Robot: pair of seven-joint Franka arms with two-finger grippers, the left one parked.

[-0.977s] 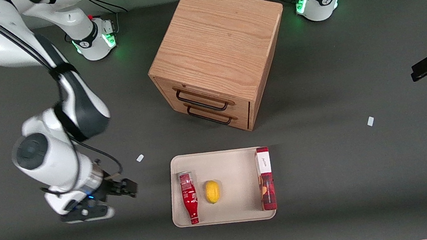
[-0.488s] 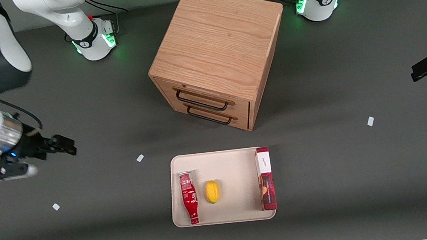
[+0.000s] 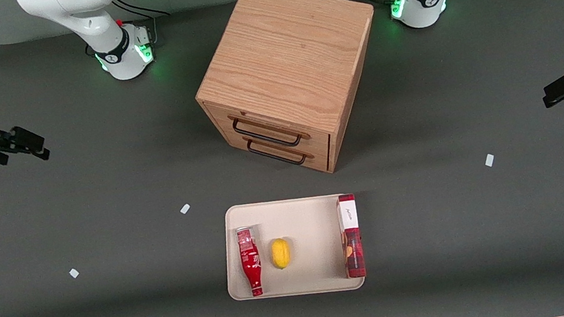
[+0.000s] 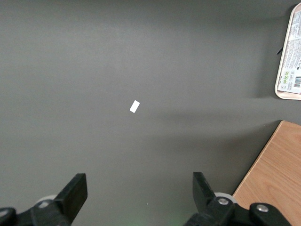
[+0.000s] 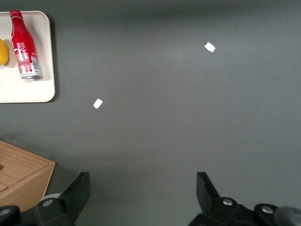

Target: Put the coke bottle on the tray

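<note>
- The coke bottle (image 3: 250, 262) lies flat on the tray (image 3: 306, 216), along the tray edge toward the working arm's end of the table, its capped neck pointing to the tray's front-camera edge and its silvery base away from it.
- A lemon (image 3: 280, 253) lies just beside the bottle on the tray, apart from it.
- A red box (image 3: 351, 236) with a white label lies along the tray edge toward the parked arm's end, resting on the rim.
- The tray sits near the table's front-camera edge, in front of the wooden cabinet (image 3: 287, 71), whose two drawers have dark handles.
- The gripper (image 3: 32, 145) hovers above the table at the working arm's end, well apart from the tray and farther from the front camera than it.
- Its fingers (image 5: 77, 190) are spread wide and hold nothing; the wrist view shows bare table between them.
- Small white tags lie on the table: one (image 3: 185, 209) near the tray's corner, one (image 3: 74, 273) toward the working arm's end, one (image 3: 489, 160) toward the parked arm's end.
</note>
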